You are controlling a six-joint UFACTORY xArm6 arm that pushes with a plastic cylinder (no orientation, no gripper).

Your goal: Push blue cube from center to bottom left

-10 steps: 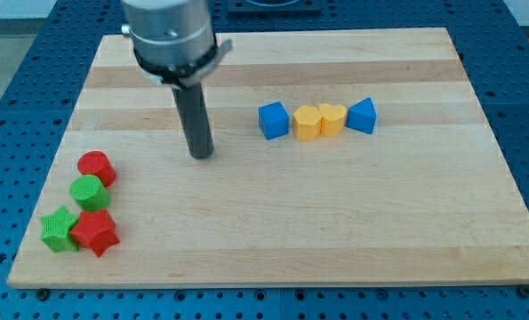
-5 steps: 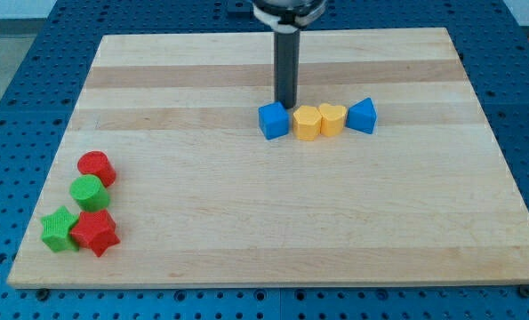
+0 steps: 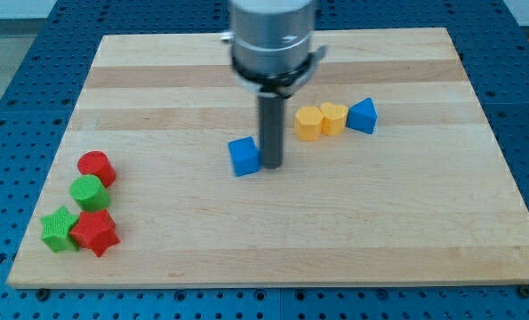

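Note:
The blue cube [image 3: 244, 156] sits on the wooden board [image 3: 353, 222] a little left of the board's middle. My tip [image 3: 271, 166] stands right against the cube's right side. The rod rises from there to the arm's grey head at the view's top. The cube is apart from the row of blocks to its upper right.
A yellow hexagon-like block [image 3: 309, 123], a yellow heart [image 3: 333, 117] and a blue triangular block [image 3: 363, 116] form a row right of centre. At the lower left lie a red cylinder [image 3: 95, 167], a green cylinder [image 3: 89, 191], a green star [image 3: 59, 229] and a red star [image 3: 95, 232].
My tip went from the left of the board to behind the blue cube, then came down and left. The cube has slid down-left, away from the yellow blocks.

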